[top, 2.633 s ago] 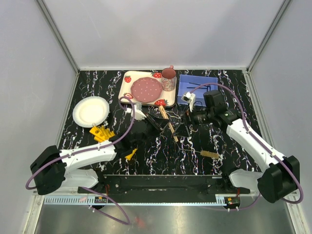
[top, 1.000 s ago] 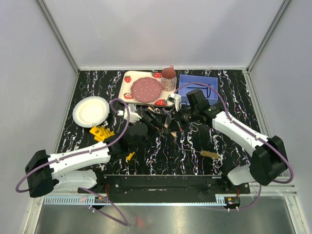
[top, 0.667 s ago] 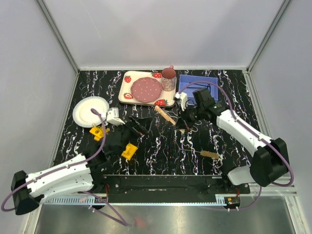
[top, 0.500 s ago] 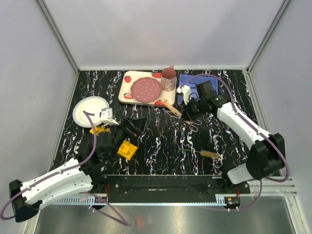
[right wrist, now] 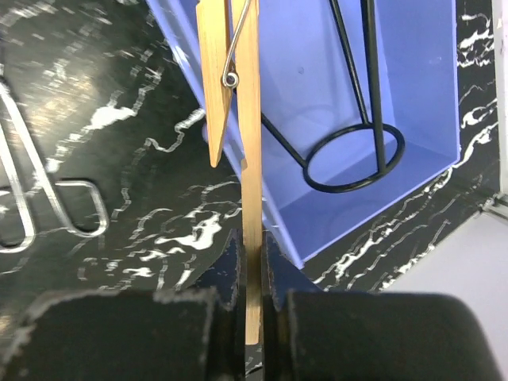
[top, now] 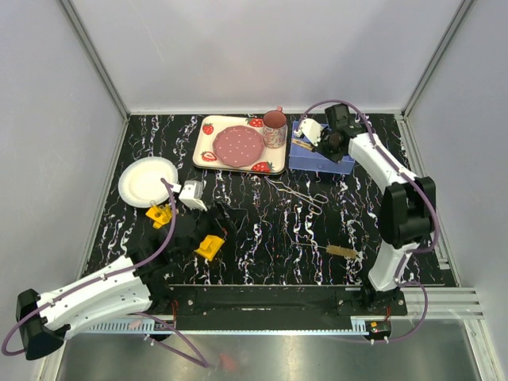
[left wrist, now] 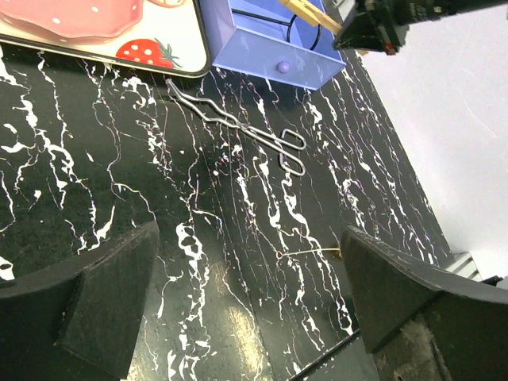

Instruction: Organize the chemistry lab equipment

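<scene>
My right gripper (right wrist: 252, 255) is shut on a slim wooden stick with a wire spring (right wrist: 244, 119), held over the front rim of the blue box (right wrist: 413, 87); the same gripper (top: 314, 142) sits over the box's middle in the top view. Thin wire tongs (top: 295, 193) lie on the table mid-right, seen also as tongs (left wrist: 238, 127) in the left wrist view. The tan-bristled brush (top: 343, 252) lies near the front right. My left gripper (top: 222, 226) hangs open and empty beside a yellow rack piece (top: 209, 246); another yellow piece (top: 159, 214) lies further left.
A black wire ring stand (right wrist: 357, 155) rests inside the blue box (top: 325, 157). The strawberry tray (top: 208, 159) with pink plate and cup (top: 275, 127) stands at the back centre. A white plate (top: 148, 180) sits at the left.
The right gripper carried the wooden stick from mid-table back and right to the blue box. The left arm drew back toward the near left, its gripper opening.
</scene>
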